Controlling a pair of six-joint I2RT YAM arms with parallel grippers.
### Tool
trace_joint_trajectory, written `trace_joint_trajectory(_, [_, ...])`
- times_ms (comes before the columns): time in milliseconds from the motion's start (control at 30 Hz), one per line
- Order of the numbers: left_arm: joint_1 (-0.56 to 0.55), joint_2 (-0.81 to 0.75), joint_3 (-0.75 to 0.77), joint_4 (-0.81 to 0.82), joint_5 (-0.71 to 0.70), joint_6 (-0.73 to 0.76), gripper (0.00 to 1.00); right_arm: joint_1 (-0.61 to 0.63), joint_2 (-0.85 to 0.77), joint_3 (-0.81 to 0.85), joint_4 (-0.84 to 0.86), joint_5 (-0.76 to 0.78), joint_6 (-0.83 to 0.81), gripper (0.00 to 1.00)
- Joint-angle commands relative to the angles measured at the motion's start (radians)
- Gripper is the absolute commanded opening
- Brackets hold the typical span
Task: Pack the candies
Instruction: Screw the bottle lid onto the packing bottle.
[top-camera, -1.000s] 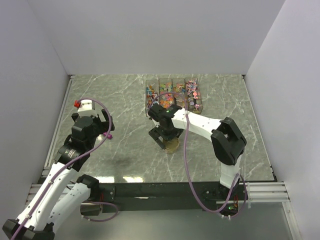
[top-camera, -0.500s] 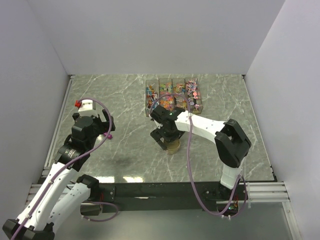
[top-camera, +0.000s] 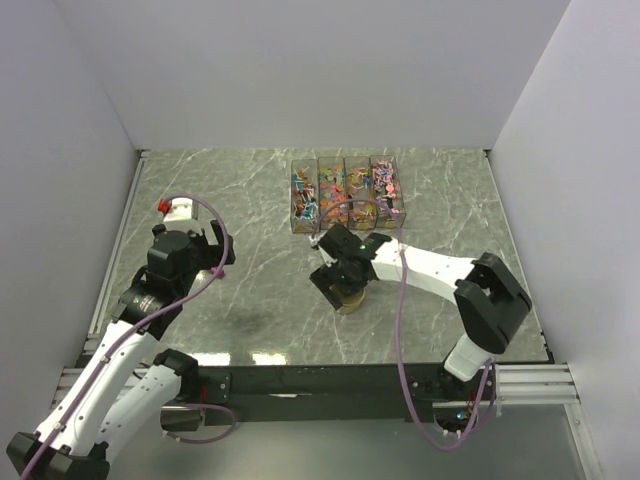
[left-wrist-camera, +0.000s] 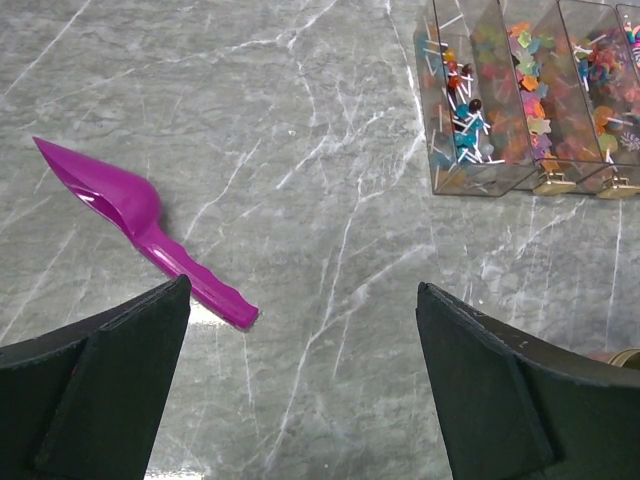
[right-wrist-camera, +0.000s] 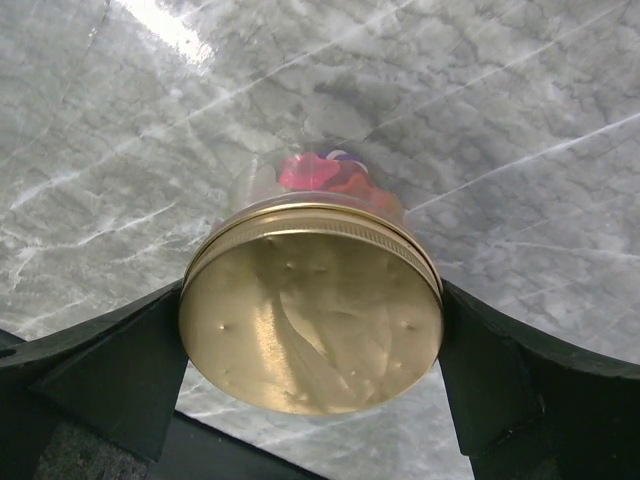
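Straddling gold lid (right-wrist-camera: 310, 330) of jar (right-wrist-camera: 262, 182), right gripper (top-camera: 343, 283) spread wide, not clenched; left gripper (left-wrist-camera: 300, 390) released near scoop (left-wrist-camera: 130, 215). Candies (left-wrist-camera: 530, 100) mostly in clear tray (left-wrist-camera: 480, 188), few in jar. Risk: off-centre squeeze skids or topples jar.

You get bright, even light from above. On the table (top-camera: 250, 200) a soft shadow lies by the left arm (top-camera: 160, 280), and glare runs along the near edge. Your right wrist view has a white hotspot at the top. There the candies (right-wrist-camera: 312, 172) behind the lid (right-wrist-camera: 310, 320) are blurred. Your left wrist view is sharp.
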Motion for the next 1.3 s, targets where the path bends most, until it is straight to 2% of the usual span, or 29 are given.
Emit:
trace_joint_trajectory(0, [0.005,0.002,0.002,0.038,0.034,0.015,0.99,-0.008,-0.089,-0.07,0.158,-0.022,-0.001,1.0])
trace_joint_trajectory(167, [0.005,0.022,0.0,0.051,0.099,0.004,0.99,-0.014,-0.155,-0.19,0.286,-0.052,0.005,1.0])
trace_joint_trajectory(267, [0.005,0.049,-0.001,0.063,0.183,-0.019,0.99,-0.015,-0.174,-0.218,0.332,-0.078,-0.004,1.0])
trace_joint_trajectory(433, [0.002,0.109,-0.037,0.103,0.414,-0.178,0.99,-0.017,-0.203,-0.233,0.361,-0.107,0.0,1.0])
trace_joint_trajectory(567, [-0.039,0.145,-0.127,0.224,0.553,-0.326,0.96,-0.015,-0.223,-0.261,0.405,-0.165,0.019,1.0])
trace_joint_trajectory(667, [-0.087,0.186,-0.156,0.264,0.571,-0.393,0.95,-0.015,-0.23,-0.275,0.461,-0.207,0.029,1.0])
trace_joint_trajectory(800, [-0.119,0.206,-0.195,0.316,0.591,-0.467,0.94,-0.017,-0.23,-0.264,0.505,-0.183,0.043,1.0])
trace_joint_trajectory(1033, [-0.148,0.194,-0.23,0.334,0.561,-0.499,0.96,-0.028,-0.241,-0.252,0.533,-0.16,0.081,1.0])
trace_joint_trajectory(1267, [-0.179,0.184,-0.261,0.35,0.553,-0.535,0.95,-0.052,-0.284,-0.247,0.556,-0.127,0.149,1.0])
